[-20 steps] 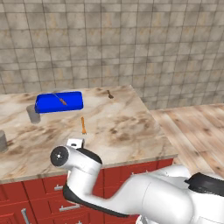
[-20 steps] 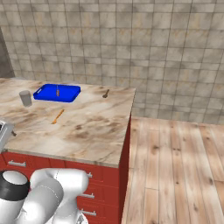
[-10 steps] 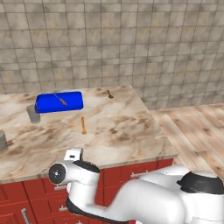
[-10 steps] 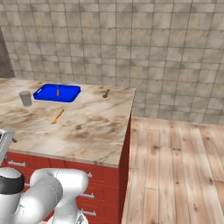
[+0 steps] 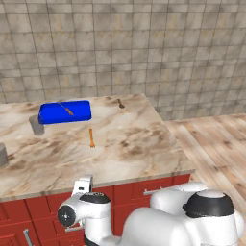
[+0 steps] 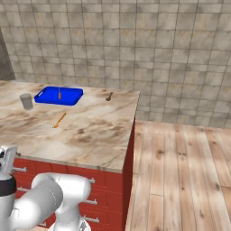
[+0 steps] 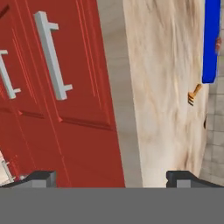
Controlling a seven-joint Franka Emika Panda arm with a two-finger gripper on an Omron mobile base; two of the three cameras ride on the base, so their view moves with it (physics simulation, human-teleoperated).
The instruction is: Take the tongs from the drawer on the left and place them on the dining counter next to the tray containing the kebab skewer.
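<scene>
The dining counter [image 5: 129, 144], a veined beige marble slab, carries the glossy blue rounded tray [image 5: 65, 111] holding the thin kebab skewer [image 5: 67, 110]. A flat red drawer [image 7: 65, 100] front, seemingly closed, faces the gripper [image 7: 111, 177], whose fingers stand wide, empty. The arm has sunk lower since.

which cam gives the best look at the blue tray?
Right base view: the bright blue rectangular tray shows its rim and interior, with the thin kebab skewer inside. Left base view shows its long side wall, skewer on top. Hand view catches an edge-on strip.
</scene>
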